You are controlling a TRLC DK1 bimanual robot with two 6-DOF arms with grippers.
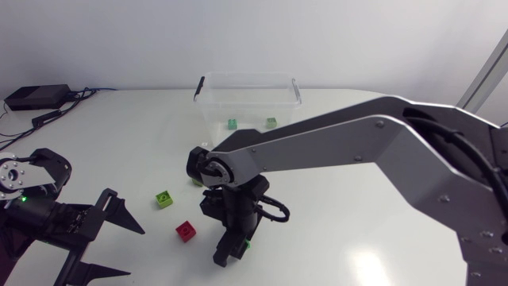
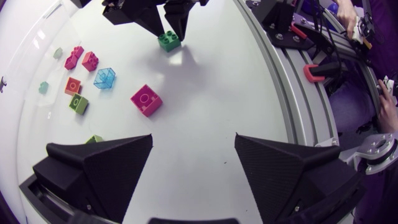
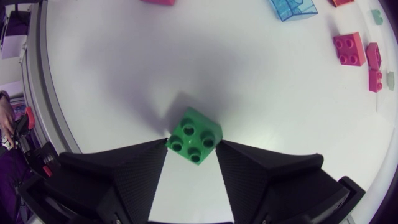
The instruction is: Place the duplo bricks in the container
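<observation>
Resting on the glossy white table [image 1: 333, 238] are red brick [image 1: 185, 229]; container [image 1: 248, 99].

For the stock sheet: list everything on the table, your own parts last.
Container: one, clear, table's far side.
Small bricks: two, green, inside the container.
Green brick: one, green, table's near side.
Pink bricks: three, pink, close together.
Magenta brick: one, magenta, alone, near side.
Blue brick: one, translucent blue, beside pink bricks.
Orange brick: one, orange, beside a lime brick.
Lime bricks: two, lime, set apart.
Black box: one, black, far left corner.
Left gripper: one, black, fingers open.
Right gripper: one, black, fingers shut on green brick.
</observation>
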